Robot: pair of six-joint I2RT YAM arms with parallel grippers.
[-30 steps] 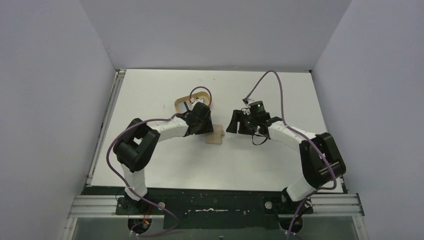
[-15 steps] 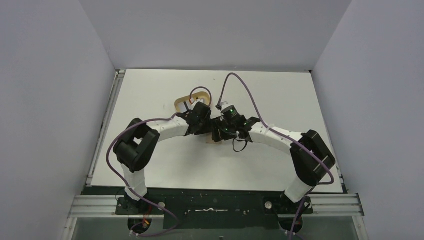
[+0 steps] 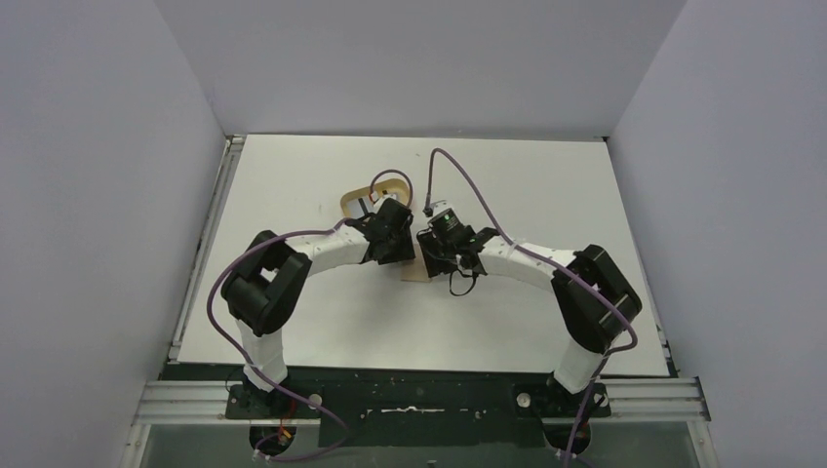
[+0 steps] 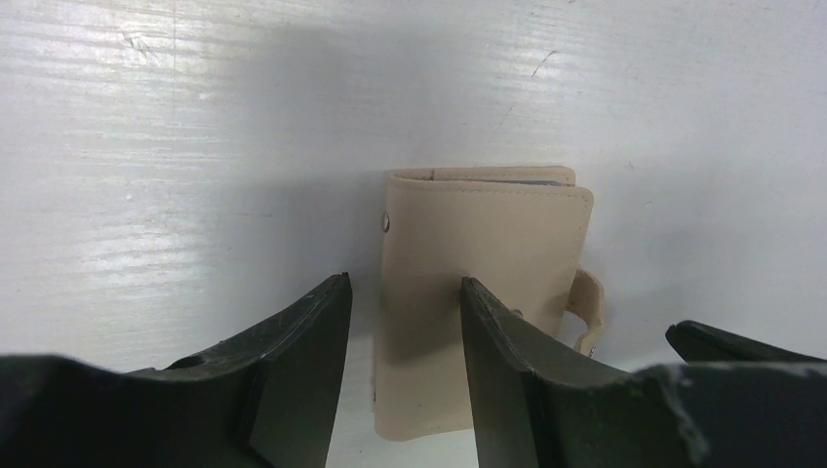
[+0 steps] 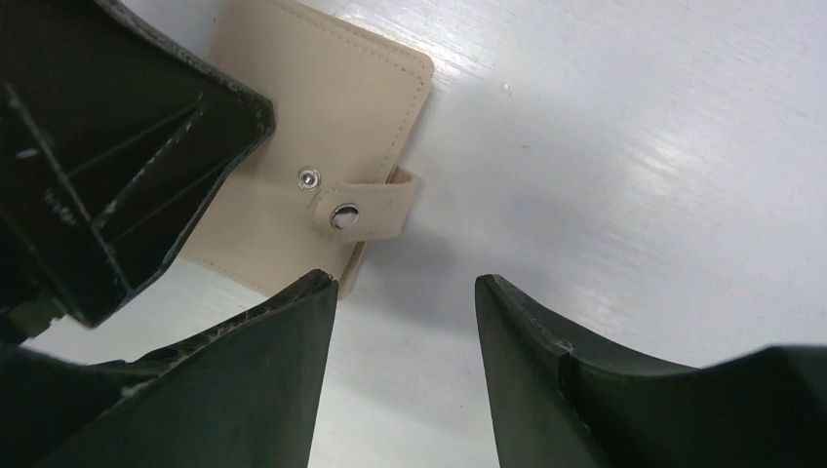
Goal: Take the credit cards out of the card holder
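Note:
The tan card holder point(image 4: 488, 244) lies closed on the white table, also seen in the top view point(image 3: 417, 272) and the right wrist view point(image 5: 322, 117). Its snap tab point(image 5: 359, 213) rests loose beside a stud on the cover. The credit cards are hidden inside; only a thin grey-blue sliver point(image 4: 531, 181) shows at the far edge. My left gripper point(image 4: 402, 283) is open and straddles the holder's left edge, one finger over the cover. My right gripper point(image 5: 405, 283) is open over bare table just beside the tab edge. The two grippers point(image 3: 398, 249) point(image 3: 431, 255) are almost touching.
An oval tan wooden tray point(image 3: 351, 198) sits just behind the left gripper, partly hidden by it. The left gripper's black body point(image 5: 107, 146) fills the upper left of the right wrist view. White walls close in the table's sides and back.
My right arm has shifted a little left beside the card holder, ending beside the left gripper. The left arm and the holder have barely moved.

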